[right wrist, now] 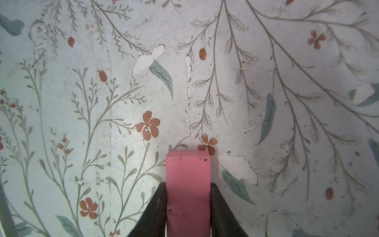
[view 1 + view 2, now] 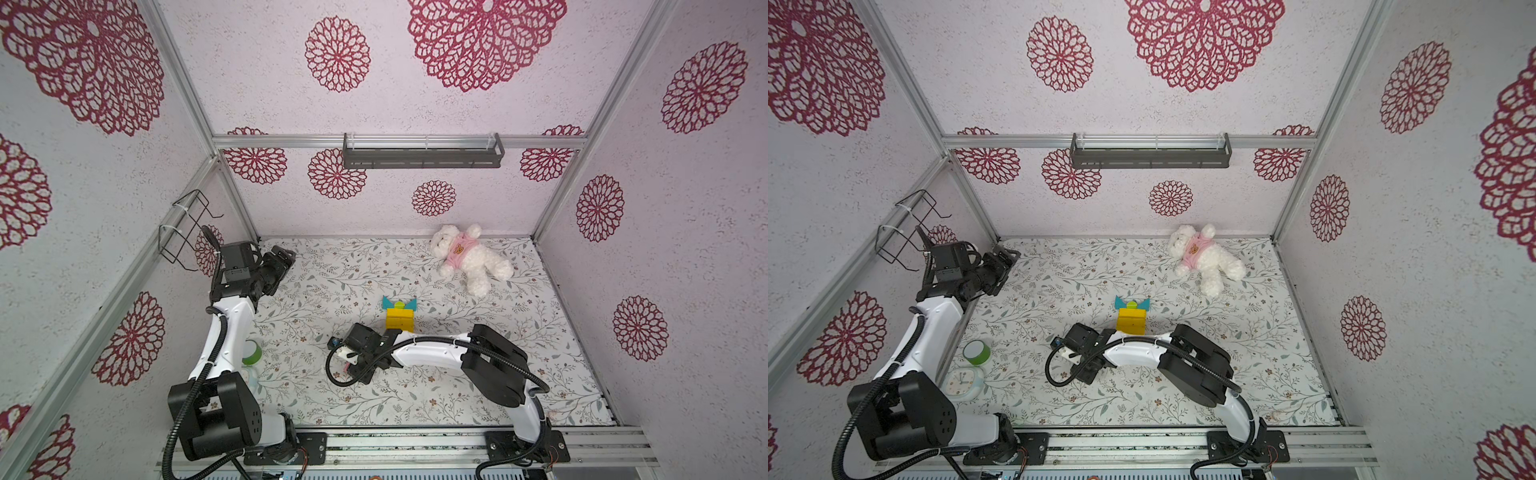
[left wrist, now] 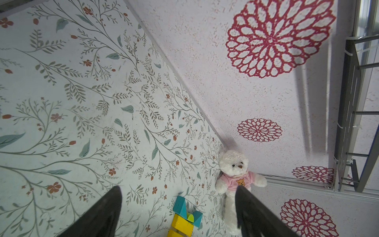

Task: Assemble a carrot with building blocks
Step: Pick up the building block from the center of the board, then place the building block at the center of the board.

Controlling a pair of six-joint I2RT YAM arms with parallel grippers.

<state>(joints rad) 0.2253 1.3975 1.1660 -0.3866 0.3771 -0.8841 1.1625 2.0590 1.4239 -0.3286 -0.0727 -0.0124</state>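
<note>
While both top views hide the right tool [image 1: 188, 185] beneath its wrist, the right wrist view shows it clamped on a pink block [image 1: 188, 170]; the left tool [image 3: 178, 187] gapes empty; the carrot [image 2: 400, 318] sits central on the bench [image 2: 332, 270].

White plush bear [image 2: 473, 259] in pink shirt; green tape roll [image 2: 977, 352] near a small white clock [image 2: 960, 382].

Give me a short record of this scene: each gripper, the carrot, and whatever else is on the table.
left gripper: open, empty, at the far left
right gripper: shut on pink block
carrot: yellow bars, teal triangles, green piece; near end hidden by the right arm
others: white bear, green tape roll, clock
</note>
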